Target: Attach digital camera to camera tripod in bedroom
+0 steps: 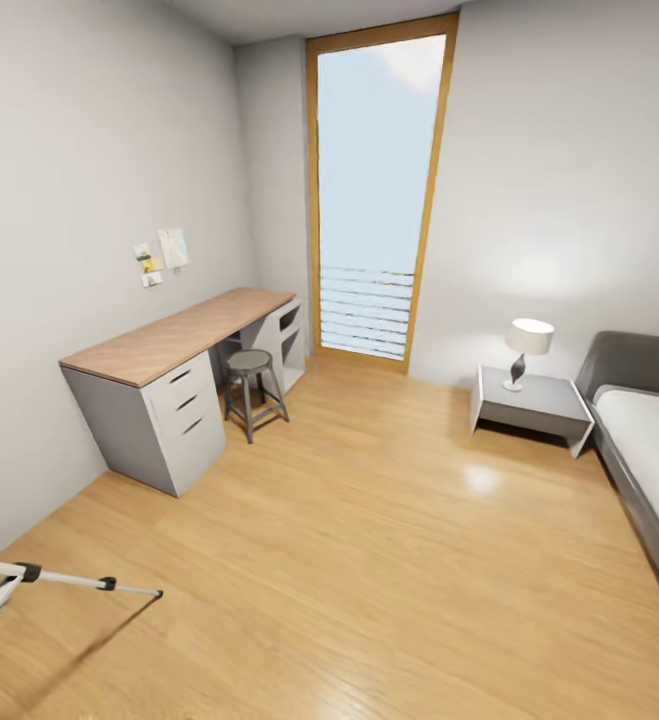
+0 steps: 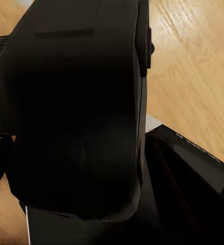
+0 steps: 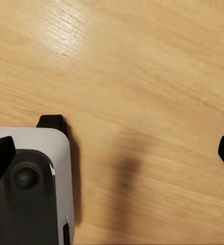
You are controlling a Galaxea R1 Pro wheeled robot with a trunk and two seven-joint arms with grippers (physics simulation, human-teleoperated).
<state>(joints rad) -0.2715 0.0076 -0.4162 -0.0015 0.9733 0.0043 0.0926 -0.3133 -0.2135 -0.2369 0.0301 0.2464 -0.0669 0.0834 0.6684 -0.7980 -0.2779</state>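
Left gripper is clamped on the camera, black body close up to my wrist cam. Right gripper spread wide over bare floor. Tripod leg lies well short of the desk, nr my left.

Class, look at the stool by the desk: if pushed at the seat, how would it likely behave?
The stool would probably tip rather than slide: it is tall, and its legs splay little. It looks rigid, a frame with crossbars. On the smooth wood floor its feet might skid first.
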